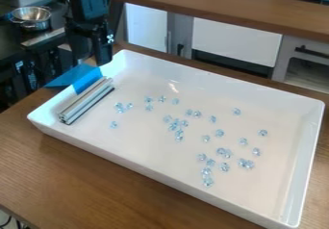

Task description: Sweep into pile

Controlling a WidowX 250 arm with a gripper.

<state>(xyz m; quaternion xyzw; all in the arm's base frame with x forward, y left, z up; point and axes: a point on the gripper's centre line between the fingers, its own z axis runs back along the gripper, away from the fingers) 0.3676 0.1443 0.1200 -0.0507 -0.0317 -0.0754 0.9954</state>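
Hanging at upper left, by the tray's far-left corner: one black hand (91, 59); whether released or grasping, I cannot tell. One white rectangular tray (145, 166), on a brown wooden surface (83, 180). One silvery ridged bar (83, 101), lying inside along the tray's left end, with blue sheeting (74, 76) at its far end, crossing the rim. Small clear pale-blue beads (179, 135), scattered over the middle and right, some touching. One metal bowl (31, 15), upper left.
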